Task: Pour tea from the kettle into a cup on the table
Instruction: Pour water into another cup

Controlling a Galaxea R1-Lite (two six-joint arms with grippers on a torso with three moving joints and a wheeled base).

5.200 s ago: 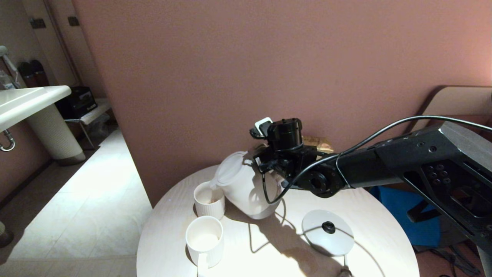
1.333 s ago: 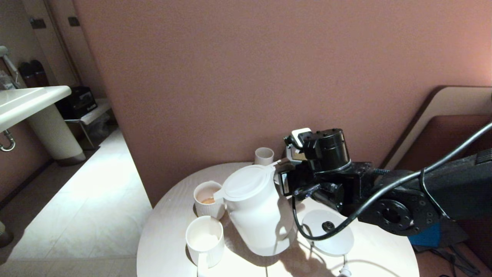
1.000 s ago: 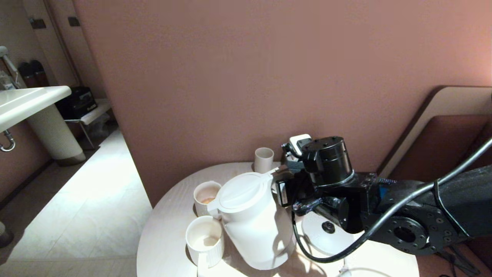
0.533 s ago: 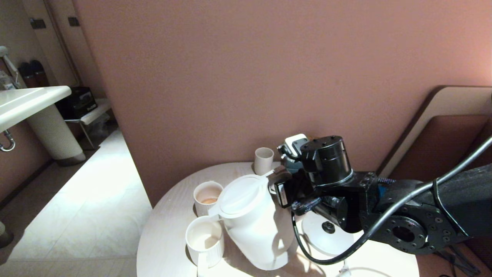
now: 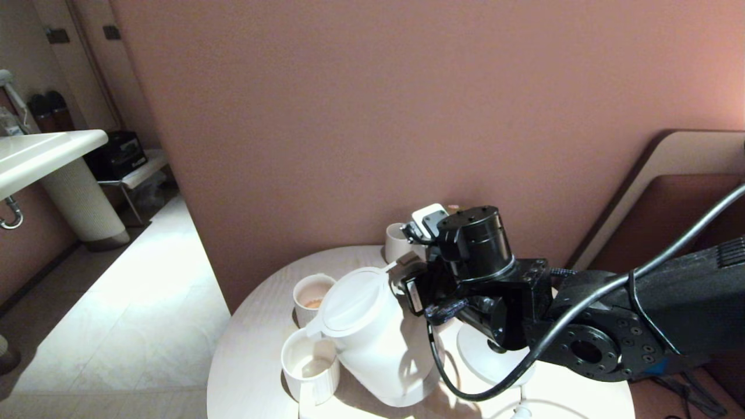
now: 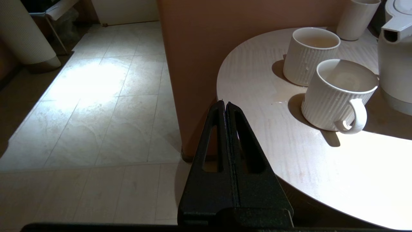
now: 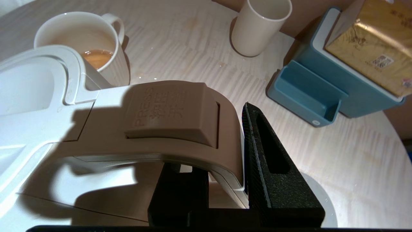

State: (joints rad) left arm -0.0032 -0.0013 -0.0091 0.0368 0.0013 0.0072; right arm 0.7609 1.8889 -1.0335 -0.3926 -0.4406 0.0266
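On the bench (image 5: 256, 361) the kettle (image 5: 372, 337) is the landmark. Left of it and nearest the robot stands the near cup (image 5: 309, 368), under the kettle's spout; behind that, also left of the kettle, the far cup (image 5: 311, 295). A beaker (image 5: 397, 241) stands behind the kettle by the wall. The base disc (image 5: 474, 355) lies right of the kettle. The right claw (image 7: 225, 180) grips the kettle's handle.

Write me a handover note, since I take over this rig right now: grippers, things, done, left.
Right gripper: shut on the kettle handle, kettle lifted and tilted, spout over the near cup.
Left gripper: shut, empty, parked off the table edge.
Done: the far cup holds tea.
Left: fill the near cup, then return the kettle to its base.
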